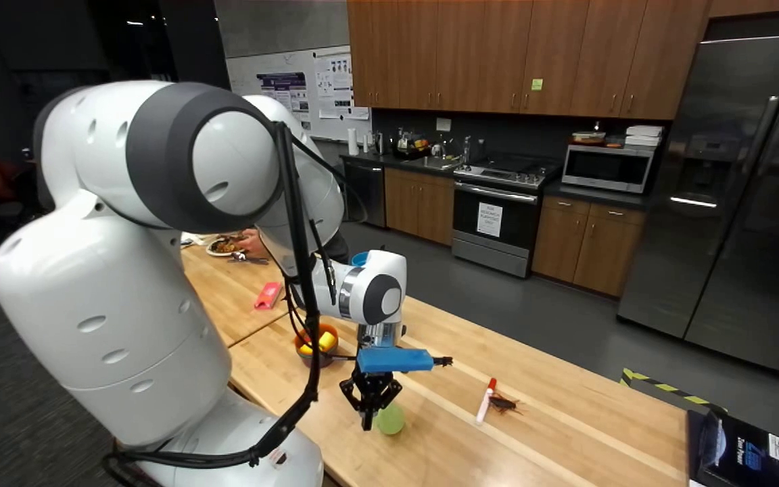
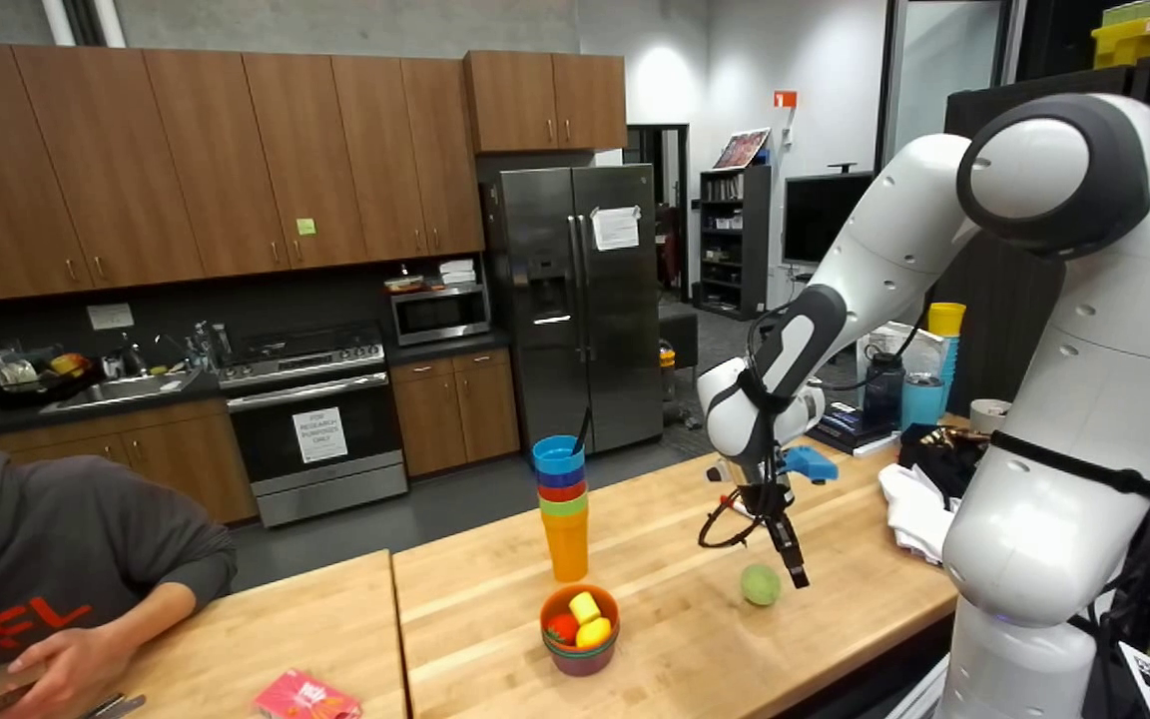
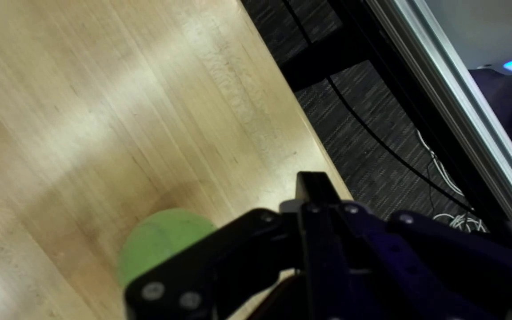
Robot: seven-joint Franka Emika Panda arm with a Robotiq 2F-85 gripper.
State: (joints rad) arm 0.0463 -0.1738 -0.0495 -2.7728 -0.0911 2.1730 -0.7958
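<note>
Ball, green and round, with no long axis, rests on the wooden tabletop just beside your gripper, on the side away from the robot's base. Your fingers are pressed together with nothing between them, and in an exterior view they stand apart from the ball. In the wrist view the table edge runs near the fingertips, opposite the ball. Farther from your gripper than the ball lie a red-capped marker and a dark insect-like object; well apart from it, off to another side, stand a bowl and a stack of cups. Across the room from your gripper stand wooden cabinets, a stove and a fridge.
</note>
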